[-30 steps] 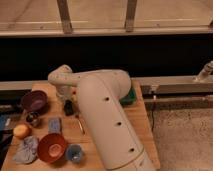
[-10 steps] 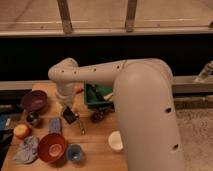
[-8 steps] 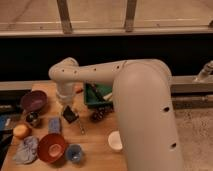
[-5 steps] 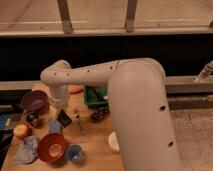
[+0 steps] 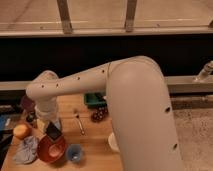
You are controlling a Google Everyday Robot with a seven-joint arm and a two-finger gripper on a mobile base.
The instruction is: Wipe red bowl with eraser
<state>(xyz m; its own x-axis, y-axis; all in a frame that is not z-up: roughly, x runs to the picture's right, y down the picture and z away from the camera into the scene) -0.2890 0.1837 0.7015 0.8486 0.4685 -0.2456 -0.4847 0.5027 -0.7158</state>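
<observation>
The red bowl (image 5: 49,150) sits at the front left of the wooden table (image 5: 92,145), orange-red with a paler centre. My gripper (image 5: 50,127) hangs from the white arm just above the bowl's back rim. It is shut on the eraser (image 5: 53,133), a small black block that tilts down toward the bowl. From this view I cannot tell whether the eraser touches the bowl.
A small blue cup (image 5: 75,153) stands right of the red bowl, and a grey cloth (image 5: 25,150) and an orange object (image 5: 21,131) lie to its left. A dark purple bowl (image 5: 26,103), a utensil (image 5: 79,123), a green item (image 5: 94,99) and a white cup (image 5: 112,142) are also there.
The arm has swung left and risen. The gripper carried the eraser from the middle of the table to just over the red bowl.
</observation>
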